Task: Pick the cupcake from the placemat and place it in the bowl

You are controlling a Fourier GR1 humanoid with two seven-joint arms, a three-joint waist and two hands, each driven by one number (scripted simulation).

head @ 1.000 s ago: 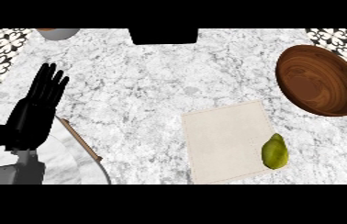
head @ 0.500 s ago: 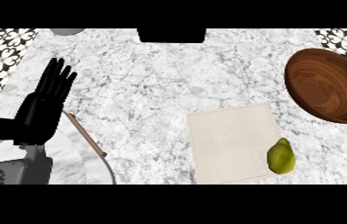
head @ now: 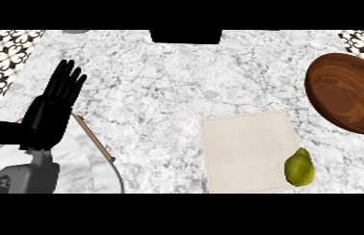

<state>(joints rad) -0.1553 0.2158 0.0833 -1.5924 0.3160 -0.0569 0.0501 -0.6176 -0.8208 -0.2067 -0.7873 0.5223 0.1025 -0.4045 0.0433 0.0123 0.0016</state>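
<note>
Although the task named a cupcake, what lay nearest the lower edge at the right was a pear (head: 299, 167) (its shape and colour were plainly a fruit's): yellow-green, smooth, broad at the near end and narrowing to a tip that pointed away. It sat at the right edge of the placemat (head: 245, 147), close to that mat's near right corner, with part of it over the bare marble. The placemat was a plain cream rectangle with a faint stitched border, lying flat on the white, grey-veined surface (head: 177, 80).

At the view's left, the grey forearm (head: 28, 176) came up from the lower edge and carried the left hand (head: 50, 113), which rested open, palm flat, its fingers straight and together, pointing away and holding nothing. Just beside it to the right, a thin brown handle ran slanted along the rim of a round marble tray.

Farther off at the right edge stood the bowl (head: 343, 97), dark brown wood with visible grain, cut by the frame and well apart from both the pear and the hand. At the far edge a black block (head: 186, 35) showed, and patterned tiles (head: 18, 48) filled the far left corner.
</note>
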